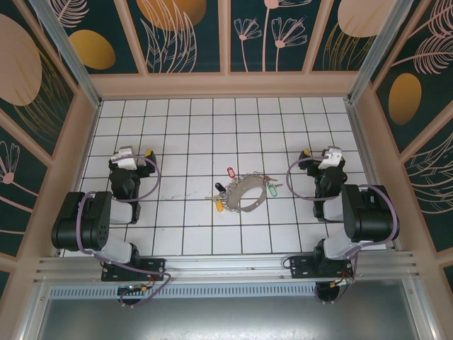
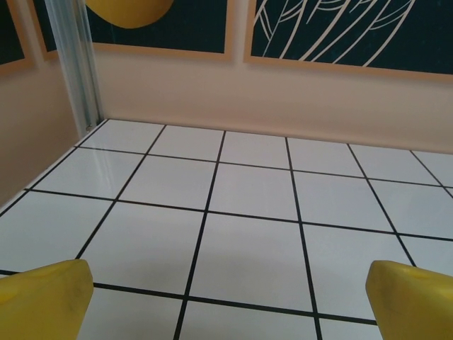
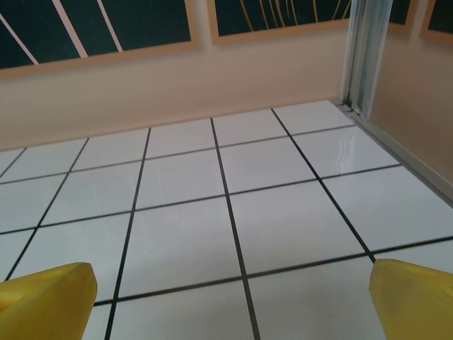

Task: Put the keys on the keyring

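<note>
The keyring (image 1: pixel 245 193), a thin brownish-grey loop, lies on the white tiled floor (image 1: pixel 191 142) in the middle of the top view. The keys lie around it: a red tag (image 1: pixel 228 171) at its far left, a green one (image 1: pixel 272 189) on its right, a black one (image 1: pixel 219 188) and a yellow one (image 1: pixel 219 206) on its left. My left gripper (image 1: pixel 136 151) moves in the air far to the left, my right gripper (image 1: pixel 320 151) far to the right. In each wrist view the yellow fingertips (image 2: pixel 42 290) (image 3: pixel 46 294) stand wide apart over bare tiles, so the left gripper (image 2: pixel 226 301) and right gripper (image 3: pixel 230 301) are open.
Pinkish low walls (image 1: pixel 223 85) and aluminium posts (image 2: pixel 74 64) (image 3: pixel 364 49) enclose the floor. Purple cables (image 1: pixel 152 185) loop beside each arm. Open tiles stretch between each gripper and the keyring.
</note>
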